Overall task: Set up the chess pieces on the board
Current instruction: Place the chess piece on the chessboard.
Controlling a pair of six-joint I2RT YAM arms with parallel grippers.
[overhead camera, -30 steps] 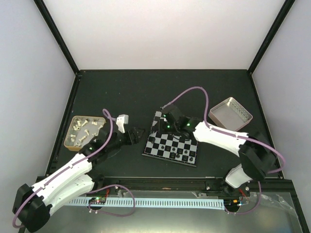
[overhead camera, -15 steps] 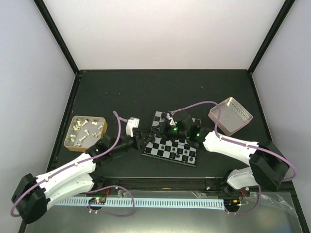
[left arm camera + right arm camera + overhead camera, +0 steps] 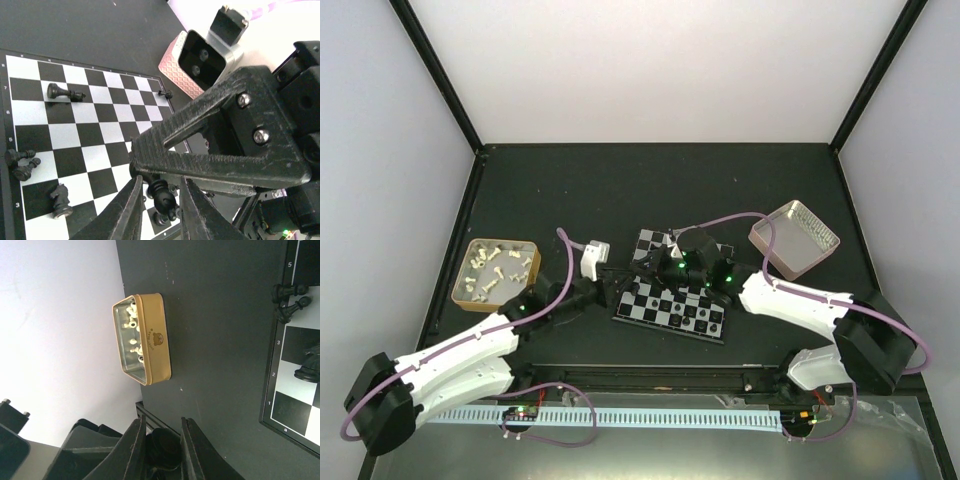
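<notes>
Handover is seemingly being staged: a black chess piece (image 3: 162, 199) is being held pinched in the right pincer (image 3: 162, 426), just above the chessboard (image 3: 65, 135) beneath both pincers, and is being flanked closely by the narrowed left pincer (image 3: 161, 184), whose actual grip cannot be told.

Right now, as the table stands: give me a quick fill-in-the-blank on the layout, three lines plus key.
1. The tan tin holds only ___ pieces.
2. All the chess pieces on the board are ___.
3. In the top view, the pink tray lies to the ___ of the board.

Missing words: white; black; right.
</notes>
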